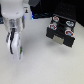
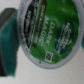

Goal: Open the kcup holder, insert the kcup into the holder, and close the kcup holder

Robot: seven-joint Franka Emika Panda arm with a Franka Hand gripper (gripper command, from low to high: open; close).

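Green-foil-topped white kcup (image 2: 49,34) fills my wrist view, pinched between the teal gripper pads (image 2: 9,40).

Black boxy kcup holder (image 1: 61,25) sits open at the exterior view's right, red-and-white pods (image 1: 55,20) showing in its slots. White arm's gripper (image 1: 14,49) is clenched on the kcup, well apart from the holder. I reckon opening is done; insert and close remain.

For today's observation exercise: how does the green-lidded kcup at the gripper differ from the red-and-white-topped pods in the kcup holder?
The kcup has a green lid with printed text; the pods have red-and-white tops. The kcup sits at the gripper, away from the kcup holder; the pods sit in the holder's slots. Only one kcup shows at the gripper; several pods show in the holder. Both have round tops.
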